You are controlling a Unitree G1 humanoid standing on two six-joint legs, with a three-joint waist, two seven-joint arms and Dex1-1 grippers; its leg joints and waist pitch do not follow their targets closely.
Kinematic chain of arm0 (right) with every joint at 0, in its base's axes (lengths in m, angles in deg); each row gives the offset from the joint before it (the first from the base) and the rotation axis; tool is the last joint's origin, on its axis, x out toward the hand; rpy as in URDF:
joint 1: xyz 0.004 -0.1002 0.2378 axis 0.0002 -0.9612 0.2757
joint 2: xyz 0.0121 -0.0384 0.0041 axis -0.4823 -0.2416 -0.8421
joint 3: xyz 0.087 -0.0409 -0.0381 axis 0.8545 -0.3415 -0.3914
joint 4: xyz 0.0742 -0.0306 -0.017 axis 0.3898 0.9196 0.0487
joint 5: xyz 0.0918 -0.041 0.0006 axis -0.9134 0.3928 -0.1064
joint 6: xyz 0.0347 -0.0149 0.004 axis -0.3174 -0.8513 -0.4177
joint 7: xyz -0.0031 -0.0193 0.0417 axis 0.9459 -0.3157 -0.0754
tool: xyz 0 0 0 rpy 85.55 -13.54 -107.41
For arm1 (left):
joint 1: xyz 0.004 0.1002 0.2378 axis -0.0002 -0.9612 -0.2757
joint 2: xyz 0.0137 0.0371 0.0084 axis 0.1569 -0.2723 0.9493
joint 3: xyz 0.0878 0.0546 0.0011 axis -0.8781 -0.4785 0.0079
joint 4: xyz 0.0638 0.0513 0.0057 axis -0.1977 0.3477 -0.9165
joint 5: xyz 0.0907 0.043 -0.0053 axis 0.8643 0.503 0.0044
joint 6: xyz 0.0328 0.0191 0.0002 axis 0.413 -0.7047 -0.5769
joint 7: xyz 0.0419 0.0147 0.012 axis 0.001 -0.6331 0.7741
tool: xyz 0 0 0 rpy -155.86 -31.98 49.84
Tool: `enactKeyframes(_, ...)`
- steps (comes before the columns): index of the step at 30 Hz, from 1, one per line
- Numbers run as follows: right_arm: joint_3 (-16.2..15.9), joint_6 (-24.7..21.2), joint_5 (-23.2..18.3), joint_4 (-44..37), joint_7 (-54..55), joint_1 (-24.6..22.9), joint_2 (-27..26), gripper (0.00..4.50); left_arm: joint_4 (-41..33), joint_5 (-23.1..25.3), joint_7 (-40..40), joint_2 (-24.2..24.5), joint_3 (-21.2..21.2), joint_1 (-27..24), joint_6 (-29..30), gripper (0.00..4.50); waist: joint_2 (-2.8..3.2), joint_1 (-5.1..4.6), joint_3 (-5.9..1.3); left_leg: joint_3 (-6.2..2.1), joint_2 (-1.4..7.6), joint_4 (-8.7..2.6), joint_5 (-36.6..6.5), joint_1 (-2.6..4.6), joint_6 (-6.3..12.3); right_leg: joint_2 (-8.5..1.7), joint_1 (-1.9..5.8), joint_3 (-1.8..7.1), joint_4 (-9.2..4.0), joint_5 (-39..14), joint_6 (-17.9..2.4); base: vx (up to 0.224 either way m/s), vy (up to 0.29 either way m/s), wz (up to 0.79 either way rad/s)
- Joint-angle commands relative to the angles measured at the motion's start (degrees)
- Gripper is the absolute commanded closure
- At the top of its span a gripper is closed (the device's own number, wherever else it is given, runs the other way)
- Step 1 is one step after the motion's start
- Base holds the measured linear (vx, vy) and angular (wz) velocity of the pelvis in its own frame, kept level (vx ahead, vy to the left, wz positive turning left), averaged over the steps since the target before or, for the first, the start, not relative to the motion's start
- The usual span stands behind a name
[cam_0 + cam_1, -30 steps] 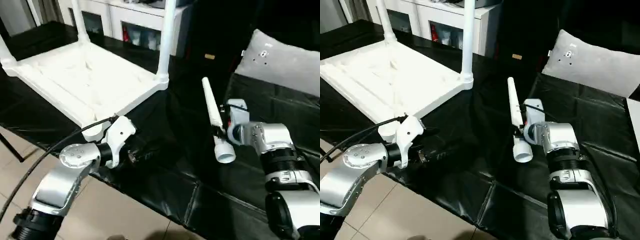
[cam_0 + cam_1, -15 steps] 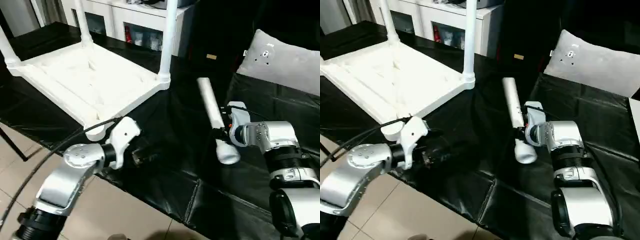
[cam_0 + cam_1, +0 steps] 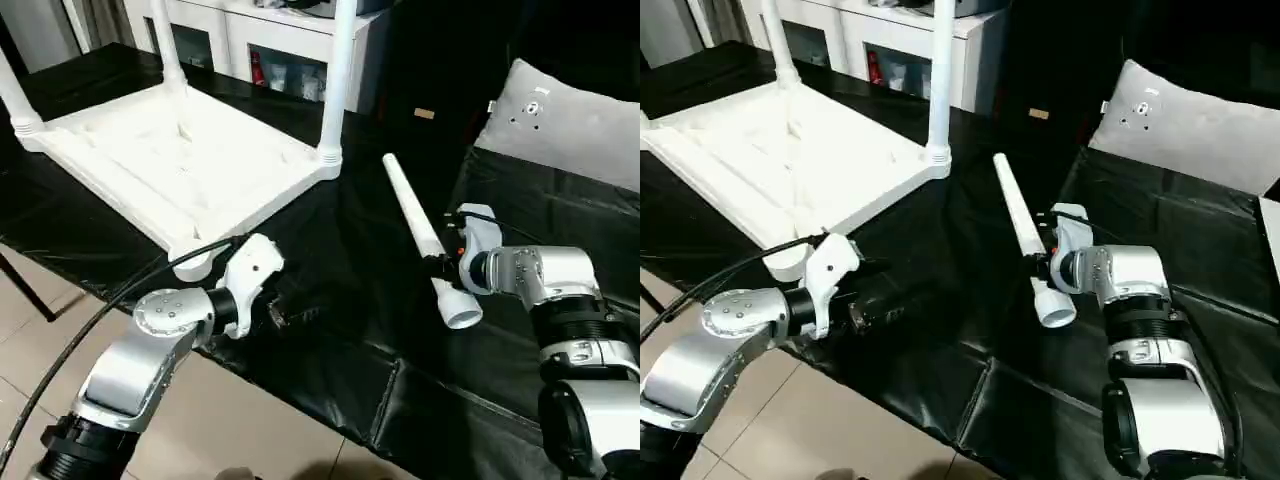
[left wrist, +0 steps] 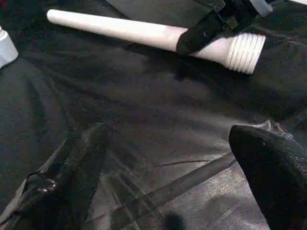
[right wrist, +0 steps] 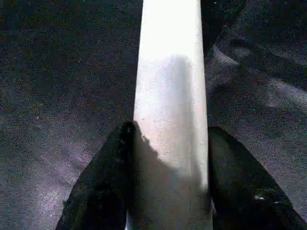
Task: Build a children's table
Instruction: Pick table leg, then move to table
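Black sheeting (image 3: 360,330), creased and shiny, covers the work surface across the middle of the frame, with pale floor tiles (image 3: 250,430) showing along the lower left. White plastic comes next in size: the children's table top (image 3: 170,165) lies upside down in the upper left, ribbed underside facing up, three legs (image 3: 335,75) standing in its corner sockets and running out of the frame's top edge, while the nearest corner socket (image 3: 190,262), at the lower edge of the top, has none. Behind it, along the top of the frame, stands a white cabinet (image 3: 270,45) with glass doors, and in the upper right a pale grey cushion (image 3: 570,125) rests on the black sheeting. At centre right the fourth leg (image 3: 420,235) slants from its narrow tip at upper centre down to its wide ribbed end lower right, lying on the sheeting at an angle. The right gripper (image 3: 440,265) has its two black fingers (image 5: 100,191) clenched on either side of this leg near the wide end, clearly grasping it. At lower left the left gripper (image 3: 290,315) hangs low over the sheeting just beside the empty socket, its fingers (image 4: 273,177) spread apart and holding nothing, with a black cable (image 3: 110,300) looping over its silver forearm
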Motion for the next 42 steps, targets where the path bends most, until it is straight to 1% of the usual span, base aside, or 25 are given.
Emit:
enactKeyframes(1,0.8,0.7,-0.3,-1.1,0.8,-0.6,-0.4,2.65,0.3,0.2,-0.1,-0.2,-0.6,0.9,-0.5,0.00,-0.14,0.10,-3.80,0.24,1.84,-4.08,-8.5,0.22,-1.34,-4.04,3.08,2.51,-4.91,-12.0,-8.9,0.000,0.000,0.00)
enactKeyframes(3,1.0,1.6,-0.3,-1.6,1.5,-1.0,-0.5,2.65,0.4,0.2,-0.3,-0.3,-0.6,1.0,-0.6,0.00,-0.16,0.09,-3.81,0.26,1.81,-4.09,-8.6,0.24,-1.39,-4.05,3.06,2.50,-4.93,-12.2,-8.9,0.000,0.000,0.00)
enactKeyframes(6,2.6,6.2,0.1,-3.2,4.7,-1.9,-0.9,2.65,0.6,0.2,-0.6,-0.6,-0.6,1.1,-0.8,0.00,-0.22,0.11,-3.80,0.34,1.81,-4.06,-8.5,0.29,-1.49,-4.09,2.95,2.54,-4.99,-12.9,-8.5,0.000,0.000,0.00)
enactKeyframes(8,3.6,7.1,0.5,-4.1,6.5,-2.3,-0.8,2.65,0.6,0.2,-0.8,-0.8,-0.5,1.1,-0.8,0.00,-0.23,0.16,-3.80,0.35,1.84,-4.09,-8.4,0.24,-1.50,-4.07,2.95,2.53,-5.01,-12.6,-8.2,0.000,0.000,0.00)
enactKeyframes(10,5.2,5.7,-0.5,-5.8,6.9,-2.7,-1.2,2.65,0.5,0.3,-1.2,-1.0,-0.4,1.0,-0.9,0.00,-0.20,0.05,-3.83,0.38,1.72,-4.05,-8.2,0.29,-1.43,-3.89,2.97,2.53,-4.90,-11.9,-8.3,0.000,0.000,0.00)
enactKeyframes(11,5.8,7.4,-1.2,-7.6,6.4,-3.4,-1.6,2.65,0.5,0.2,-1.5,-1.3,-0.2,0.9,-1.0,0.00,-0.20,0.03,-3.80,0.43,1.73,-4.05,-8.2,0.27,-1.41,-3.87,2.97,2.59,-4.94,-11.8,-8.2,0.000,0.000,0.00)
enactKeyframes(12,6.5,12.3,-2.6,-11.9,4.8,-5.5,-2.6,2.65,0.6,0.1,-2.4,-2.0,0.2,0.7,-1.3,0.00,-0.30,0.16,-3.78,0.41,1.85,-4.08,-8.3,0.07,-1.07,-4.07,3.08,2.61,-4.98,-11.3,-7.6,0.000,0.000,0.00)
enactKeyframes(14,7.9,14.0,-4.1,-16.1,4.9,-7.2,-4.0,2.65,0.9,0.4,-4.1,-3.2,0.8,0.6,-2.0,0.00,0.07,0.17,-3.84,0.33,1.89,-4.12,-8.0,0.11,-0.61,-4.01,3.11,2.61,-4.91,-10.4,-7.5,0.000,0.000,0.00)
enactKeyframes(16,9.8,14.6,-6.0,-22.4,6.3,-9.7,-6.4,2.65,1.5,1.0,-8.1,-5.6,2.2,0.6,-3.0,0.00,-0.09,-0.10,-3.93,0.24,1.85,-4.20,-7.4,-0.09,-0.48,-3.86,3.33,2.51,-4.80,-9.2,-7.7,0.000,0.000,0.00)
enactKeyframes(19,10.5,15.9,-7.1,-27.8,8.3,-12.8,-8.5,2.65,1.7,2.4,-12.4,-7.5,3.0,0.2,-3.5,0.00,-0.09,-0.09,-3.79,0.35,1.89,-4.16,-8.4,0.19,-0.42,-3.83,3.01,2.64,-5.21,-10.6,-7.1,0.000,0.000,0.00)
enactKeyframes(23,12.3,18.2,-7.6,-32.5,11.3,-15.8,-11.4,2.65,0.9,3.7,-17.0,-9.7,4.0,-1.1,-4.5,0.00,0.02,-0.26,-3.71,0.19,1.91,-4.43,-9.7,0.18,-0.84,-3.79,2.85,2.58,-5.50,-14.0,-6.0,0.000,0.000,0.00)
enactKeyframes(25,12.8,19.4,-7.6,-36.6,13.6,-18.7,-13.9,2.65,0.2,5.3,-20.5,-10.6,4.8,-1.8,-4.2,0.00,0.10,-0.40,-3.69,0.17,1.93,-4.48,-10.0,0.16,-0.99,-3.73,2.74,2.63,-5.44,-13.3,-5.8,0.000,0.000,0.00)
enactKeyframes(26,12.2,19.4,-7.3,-37.9,13.7,-19.7,-14.3,2.65,0.3,5.9,-22.2,-11.0,5.6,-2.0,-4.5,0.00,0.54,-0.41,-3.63,0.12,1.91,-4.53,-10.6,0.17,-1.07,-3.67,2.65,2.67,-5.55,-13.3,-5.4,0.000,0.000,0.00)
enactKeyframes(28,9.6,20.5,-5.5,-40.0,13.4,-21.6,-14.0,2.65,0.8,6.3,-24.4,-11.6,7.1,-2.3,-5.8,0.00,0.25,-0.55,-3.70,-0.01,1.87,-4.59,-10.7,0.08,-1.02,-3.64,2.93,2.58,-5.63,-12.8,-5.2,0.000,0.000,0.00)
enactKeyframes(29,8.0,21.6,-4.3,-41.0,13.4,-22.7,-13.7,2.65,1.0,6.3,-25.4,-12.0,7.8,-2.4,-6.7,0.00,0.57,-0.55,-3.67,-0.13,1.84,-4.63,-10.9,0.05,-1.14,-3.69,2.91,2.54,-5.54,-12.9,-5.2,0.000,0.000,0.00)
enactKeyframes(30,7.2,23.1,-3.5,-41.7,13.5,-23.5,-13.6,2.65,1.2,6.7,-26.2,-12.0,8.0,-2.4,-6.4,0.00,0.22,-0.61,-3.63,-0.07,1.80,-4.64,-11.4,-0.02,-1.17,-3.68,2.90,2.59,-5.76,-13.8,-4.7,0.000,0.000,0.00)
enactKeyframes(33,6.0,26.4,-2.2,-42.0,14.2,-25.0,-14.5,2.65,1.2,7.6,-28.2,-12.3,8.7,-2.6,-5.7,0.00,0.24,-0.72,-3.56,-0.13,1.77,-4.66,-12.1,0.02,-0.99,-3.72,2.70,2.57,-5.85,-15.3,-4.3,0.000,0.000,0.00)
enactKeyframes(35,5.7,26.6,-1.9,-42.0,14.4,-25.4,-14.8,2.65,0.7,7.8,-28.8,-12.5,9.1,-2.8,-5.7,0.00,0.18,-0.71,-3.53,-0.14,1.73,-4.67,-12.0,0.03,-0.81,-3.65,2.65,2.61,-5.88,-15.6,-4.1,0.000,0.000,0.00)
enactKeyframes(36,5.8,26.6,-2.1,-42.2,14.5,-25.6,-15.3,2.65,0.4,7.9,-29.3,-12.6,9.3,-2.9,-5.7,0.00,-0.48,-1.02,-3.36,3.31,0.73,-2.02,-17.1,2.71,-5.40,-0.47,-0.60,5.54,-7.83,-23.8,-0.8,0.000,0.000,0.00)
enactKeyframes(37,5.7,26.3,-2.4,-42.5,14.6,-26.0,-15.7,2.65,0.2,7.9,-29.6,-12.7,9.6,-3.1,-5.8,0.00,-0.49,-0.24,-3.87,3.32,0.57,-2.47,-15.5,1.51,-5.63,-0.75,0.99,6.80,-6.90,-22.6,-0.2,-0.003,0.014,-0.43)
enactKeyframes(38,5.7,26.0,-2.7,-42.5,14.7,-26.2,-15.9,2.65,0.2,8.0,-29.8,-12.7,9.7,-3.1,-5.9,0.00,-0.82,0.39,-3.92,4.10,0.28,-1.34,-16.8,1.97,-3.81,-0.92,0.06,9.14,-7.22,-23.6,0.1,0.029,0.028,-0.50)
enactKeyframes(39,5.1,26.4,-2.6,-42.4,15.0,-26.6,-16.2,2.65,0.6,8.2,-30.2,-12.6,9.9,-3.3,-6.2,0.00,-0.75,0.78,-4.08,4.27,-0.18,-0.45,-17.6,2.03,-2.43,-1.20,0.18,10.69,-7.46,-24.5,-0.4,0.029,0.028,-0.50)
enactKeyframes(40,4.8,26.4,-2.5,-42.4,15.0,-26.8,-16.3,2.65,0.8,8.2,-30.4,-12.6,10.0,-3.3,-6.2,0.00,-1.37,1.91,-4.12,2.77,-1.20,1.85,-16.1,0.31,0.85,-3.76,2.89,15.25,-8.49,-25.5,-2.0,0.003,0.086,-0.49)
enactKeyframes(41,4.6,26.6,-2.4,-42.4,15.0,-26.9,-16.3,2.65,0.9,8.3,-30.6,-12.7,10.1,-3.3,-6.2,0.00,-1.84,2.62,-4.11,1.64,-1.66,3.66,-14.8,-1.10,2.04,-5.41,4.23,17.78,-9.05,-25.9,-2.7,0.012,0.165,-0.66)
enactKeyframes(42,4.2,26.9,-2.0,-42.5,15.2,-27.2,-16.2,2.65,0.9,8.1,-30.5,-12.7,10.0,-3.3,-6.1,0.00,-2.17,3.63,-3.77,-2.80,-2.41,7.33,-12.1,-4.00,2.42,-7.12,5.75,22.06,-9.39,-25.5,-4.9,0.012,0.165,-0.66)
